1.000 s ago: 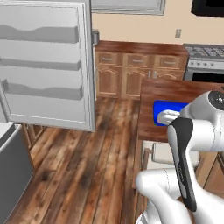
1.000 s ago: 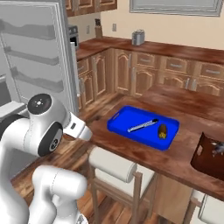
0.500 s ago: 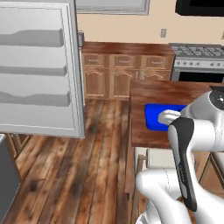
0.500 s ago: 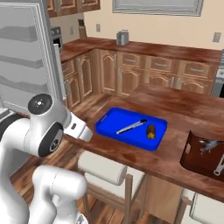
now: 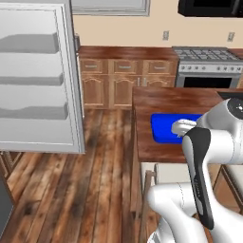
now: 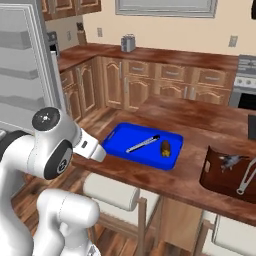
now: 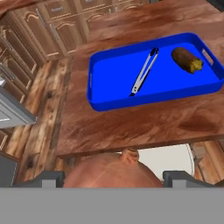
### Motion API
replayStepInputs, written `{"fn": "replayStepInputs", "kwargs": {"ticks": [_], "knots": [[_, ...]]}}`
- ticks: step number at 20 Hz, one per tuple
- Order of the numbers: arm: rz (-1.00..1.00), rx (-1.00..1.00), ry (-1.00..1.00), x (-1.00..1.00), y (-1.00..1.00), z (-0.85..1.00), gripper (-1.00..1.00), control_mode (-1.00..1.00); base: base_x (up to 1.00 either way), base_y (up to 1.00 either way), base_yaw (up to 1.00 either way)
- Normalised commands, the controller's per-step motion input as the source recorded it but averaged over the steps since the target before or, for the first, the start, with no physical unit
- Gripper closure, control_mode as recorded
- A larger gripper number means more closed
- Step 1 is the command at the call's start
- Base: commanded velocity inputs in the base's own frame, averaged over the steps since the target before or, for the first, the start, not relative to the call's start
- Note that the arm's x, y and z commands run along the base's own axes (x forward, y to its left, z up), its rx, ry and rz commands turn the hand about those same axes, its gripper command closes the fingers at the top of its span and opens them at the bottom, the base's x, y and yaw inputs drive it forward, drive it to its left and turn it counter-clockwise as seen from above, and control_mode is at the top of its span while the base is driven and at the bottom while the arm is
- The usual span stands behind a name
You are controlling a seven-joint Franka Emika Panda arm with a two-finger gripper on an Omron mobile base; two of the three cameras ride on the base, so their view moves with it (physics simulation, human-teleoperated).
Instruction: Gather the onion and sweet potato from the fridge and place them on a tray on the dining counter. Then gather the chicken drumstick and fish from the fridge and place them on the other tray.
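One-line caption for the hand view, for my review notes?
Gripper holding the onion approaches the blue tray on the dining counter, where tongs and the sweet potato already lie.

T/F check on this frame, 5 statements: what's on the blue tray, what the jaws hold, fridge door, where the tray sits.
1. The sweet potato lies on the blue tray. True.
2. Metal tongs lie on the tray beside the sweet potato, not touching it. True.
3. The onion is already on the tray. False: the orange-brown onion sits between the jaws of the gripper in the hand view, short of the counter edge.
4. The fridge door is closed. False: it stands open, its shelved inner side showing.
5. The tray sits on the long counter of drawer cabinets. False: it is on the dining counter, above the stools.
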Motion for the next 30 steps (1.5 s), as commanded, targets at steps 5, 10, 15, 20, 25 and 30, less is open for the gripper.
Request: {"fn": "replayStepInputs", "kwargs": {"ticks": [5,10,15,20,25,30], "knots": [[0.00,0.00,0.00,0.00,0.00,0.00,1.00,1.00,0.26,0.00,-0.15],[0.00,0.00,0.00,0.00,0.00,0.00,1.00,1.00,0.29,0.00,-0.15],[0.00,0.00,0.00,0.00,0.00,0.00,1.00,1.00,0.42,0.00,-0.14],[0.00,0.00,0.00,0.00,0.00,0.00,1.00,1.00,0.46,0.00,-0.11],[0.00,0.00,0.00,0.00,0.00,0.00,1.00,1.00,0.47,0.00,-0.12],[0.00,0.00,0.00,0.00,0.00,0.00,1.00,1.00,0.50,0.00,-0.11]]}}
